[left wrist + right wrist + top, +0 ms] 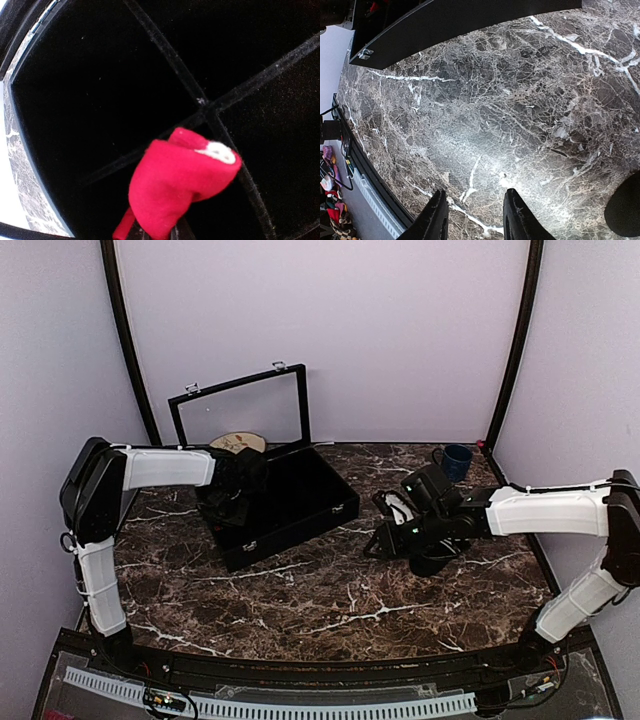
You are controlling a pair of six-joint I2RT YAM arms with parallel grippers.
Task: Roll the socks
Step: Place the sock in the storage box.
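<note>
My left gripper (159,231) is shut on a rolled red sock bundle (180,185) with a white patch at its top. It holds the bundle just above the black felt dividers (200,100) inside the open black case (300,502). In the top view the left gripper (232,502) reaches into the case's left part, and the bundle is hidden there. The black striped sock does not show on its own. My right gripper (475,216) is open and empty above the marble table (520,110); it shows in the top view (380,538) right of the case.
The case's glass lid (240,410) stands open at the back. A round wooden piece (238,443) lies behind the case. A blue mug (457,461) stands at the back right. The case's right side wall (460,25) crosses the top of the right wrist view.
</note>
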